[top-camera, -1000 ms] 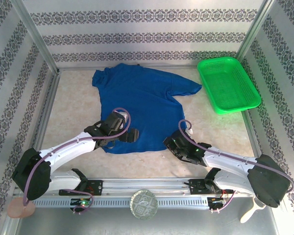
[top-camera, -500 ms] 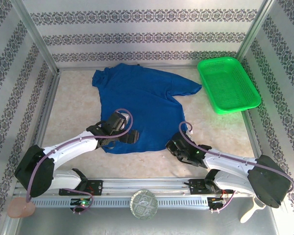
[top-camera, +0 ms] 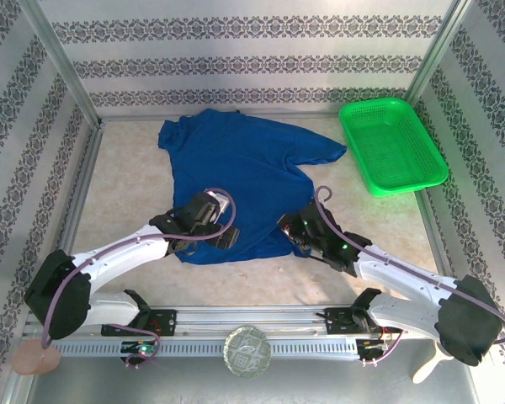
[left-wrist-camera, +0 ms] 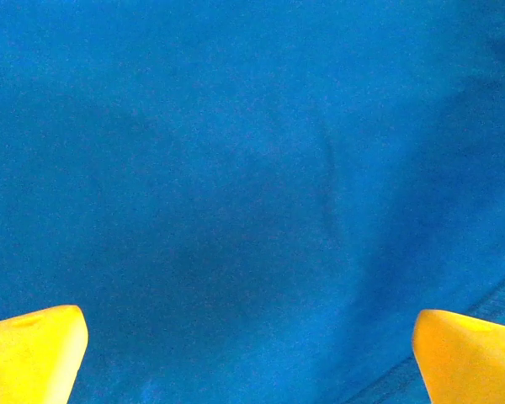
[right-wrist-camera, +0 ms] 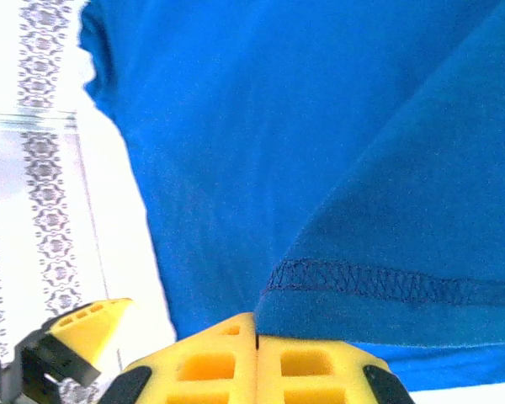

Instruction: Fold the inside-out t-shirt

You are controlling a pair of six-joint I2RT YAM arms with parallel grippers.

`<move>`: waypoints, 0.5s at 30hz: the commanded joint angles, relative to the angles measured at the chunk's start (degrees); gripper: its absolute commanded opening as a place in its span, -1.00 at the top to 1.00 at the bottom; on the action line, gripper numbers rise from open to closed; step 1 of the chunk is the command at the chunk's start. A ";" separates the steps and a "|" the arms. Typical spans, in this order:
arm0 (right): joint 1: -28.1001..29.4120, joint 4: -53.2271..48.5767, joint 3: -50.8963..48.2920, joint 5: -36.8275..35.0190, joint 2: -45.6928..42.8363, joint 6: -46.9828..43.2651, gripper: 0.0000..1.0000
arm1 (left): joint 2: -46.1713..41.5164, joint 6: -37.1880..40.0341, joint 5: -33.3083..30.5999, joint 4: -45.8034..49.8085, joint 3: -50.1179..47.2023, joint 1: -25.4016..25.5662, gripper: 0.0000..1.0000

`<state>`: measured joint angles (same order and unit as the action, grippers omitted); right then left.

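Note:
The inside-out t-shirt [top-camera: 236, 160] is royal blue and lies spread on the pale table, collar toward the far left. My left gripper [top-camera: 228, 236] hovers over its near-left hem. In the left wrist view that gripper [left-wrist-camera: 248, 341] is open, its yellow fingertips [left-wrist-camera: 34, 353] wide apart over the blue cloth [left-wrist-camera: 252, 168]. My right gripper [top-camera: 288, 227] is at the shirt's near-right corner. Seen from the right wrist, it [right-wrist-camera: 255, 337] is shut on the t-shirt's stitched hem [right-wrist-camera: 370, 282], which rises from the jaws as a fold over the flat cloth [right-wrist-camera: 236, 126].
A green mesh basket [top-camera: 391, 143] stands at the far right of the table. Patterned walls close in the left, back and right sides. The arms' mounting rail [top-camera: 252, 324] runs along the near edge. Bare table [top-camera: 122, 185] lies left of the shirt.
My right gripper closed on the near-right hem corner and moved up and away from the near edge, drawing that corner inward. The left arm barely shifted and stayed open.

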<state>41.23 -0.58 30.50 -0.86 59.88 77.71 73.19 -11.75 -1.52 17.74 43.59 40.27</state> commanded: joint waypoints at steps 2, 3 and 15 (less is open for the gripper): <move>-1.14 -1.10 2.44 1.65 -0.25 -2.17 1.00 | -0.30 5.53 -2.43 -0.59 1.95 5.41 -0.99; -1.25 -1.05 2.54 1.80 -0.33 -2.04 1.00 | 0.27 6.13 -3.14 -1.60 2.08 6.98 -0.99; -2.11 -0.70 2.72 2.53 -0.64 -1.60 1.00 | 18.21 6.10 -14.83 -11.53 7.22 17.25 -0.99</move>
<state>39.86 -1.04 31.77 0.99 59.88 76.60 87.48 -6.20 -9.02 10.63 47.99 56.93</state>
